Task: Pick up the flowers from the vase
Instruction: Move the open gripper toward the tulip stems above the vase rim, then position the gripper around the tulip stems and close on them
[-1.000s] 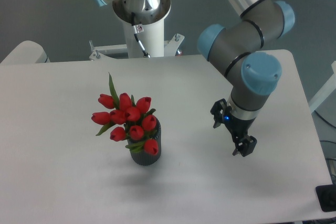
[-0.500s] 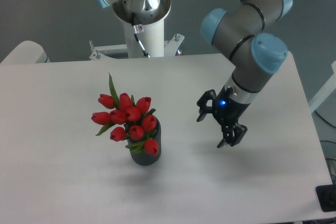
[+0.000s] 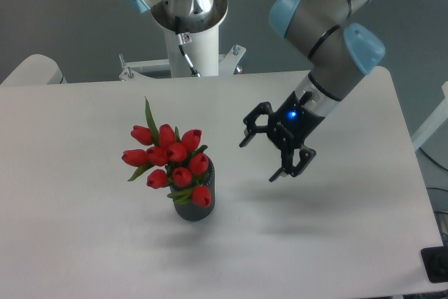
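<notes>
The gripper [image 3: 266,157], jaws spread apart, hovers right of the flowers [image 3: 170,159]; grabbing too low probably tips the vase [image 3: 194,208].

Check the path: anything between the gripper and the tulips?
Nothing visible. The open gripper is to the right of the flowers, apart from them, with only bare table between. The flowers sit in the vase.

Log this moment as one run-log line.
gripper: open, empty, above table | flowers: in vase, untouched | phase: approach
</notes>
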`<control>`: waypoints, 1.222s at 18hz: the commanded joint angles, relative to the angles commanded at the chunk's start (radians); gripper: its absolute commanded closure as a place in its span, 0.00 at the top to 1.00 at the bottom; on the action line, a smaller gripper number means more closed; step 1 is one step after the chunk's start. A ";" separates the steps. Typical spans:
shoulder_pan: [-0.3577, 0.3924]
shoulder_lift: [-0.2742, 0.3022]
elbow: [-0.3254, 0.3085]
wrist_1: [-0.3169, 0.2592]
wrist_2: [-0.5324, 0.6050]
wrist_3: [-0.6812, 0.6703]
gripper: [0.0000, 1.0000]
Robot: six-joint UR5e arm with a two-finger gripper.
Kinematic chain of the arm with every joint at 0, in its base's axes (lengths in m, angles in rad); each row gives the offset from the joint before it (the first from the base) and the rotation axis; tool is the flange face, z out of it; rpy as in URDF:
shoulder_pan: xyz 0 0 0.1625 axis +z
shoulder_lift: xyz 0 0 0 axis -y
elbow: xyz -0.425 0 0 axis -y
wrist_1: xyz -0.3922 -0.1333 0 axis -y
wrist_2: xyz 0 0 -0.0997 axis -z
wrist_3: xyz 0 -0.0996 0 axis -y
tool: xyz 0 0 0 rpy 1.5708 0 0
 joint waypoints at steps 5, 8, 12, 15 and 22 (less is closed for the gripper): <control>-0.003 0.015 -0.051 -0.017 -0.109 -0.103 1.00; -0.026 0.019 -0.069 -0.012 -0.141 -0.117 1.00; -0.096 0.017 -0.072 -0.002 -0.203 -0.103 1.00; -0.126 0.017 -0.080 0.000 -0.204 -0.071 1.00; -0.113 0.012 -0.121 0.000 -0.269 0.023 1.00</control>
